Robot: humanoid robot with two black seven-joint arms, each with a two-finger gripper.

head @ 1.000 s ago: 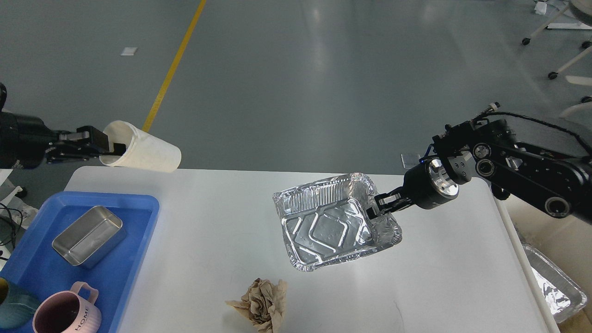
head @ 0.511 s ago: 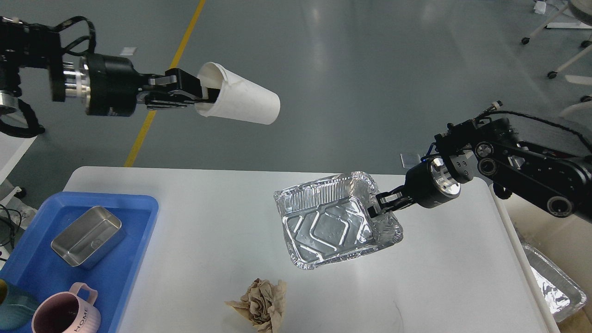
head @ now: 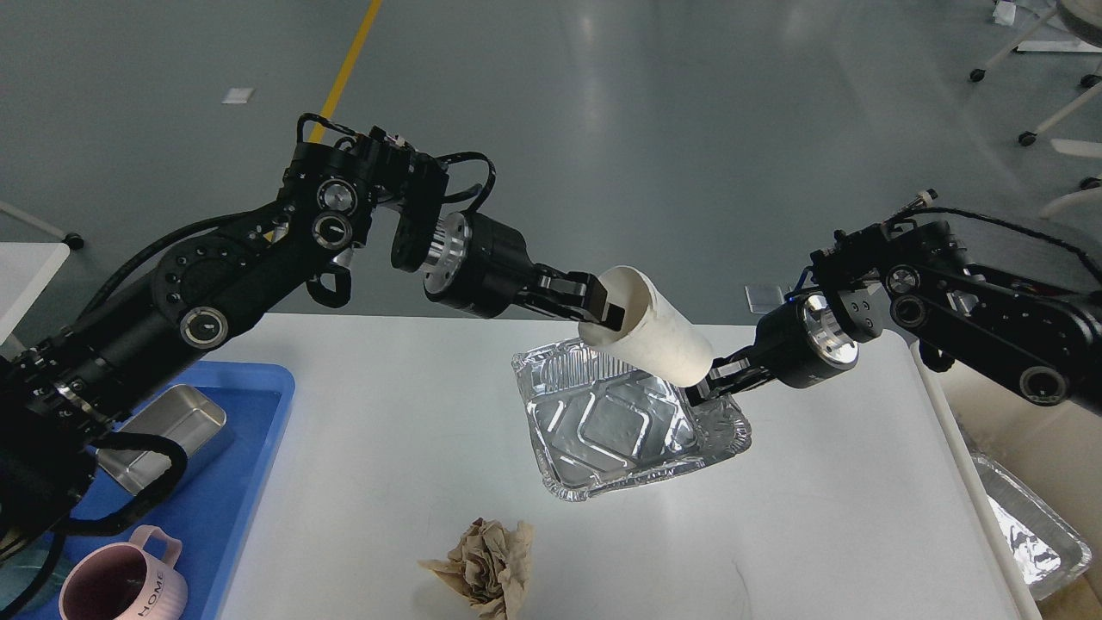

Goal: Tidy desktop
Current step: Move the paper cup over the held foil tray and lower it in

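2 grippers carry trash above the desktop [head: 387, 448]: the left gripper [head: 603, 312] pinches a paper cup [head: 659, 337] by its rim, and the right gripper [head: 702, 387] pinches the right rim of a foil tray [head: 611, 430]. Lying tilted, the cup's closed end points down-right, directly over the tray's far corner, so dropping it in likely comes next.

Shiny crinkled foil tray [head: 603, 430]; matt paper cup [head: 659, 331]; smooth desktop [head: 387, 448].

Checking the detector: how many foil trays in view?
2. One foil tray is at mid-desktop, gripped by the right gripper; the second foil tray lies off the right edge, partly cut off. None seems hidden.
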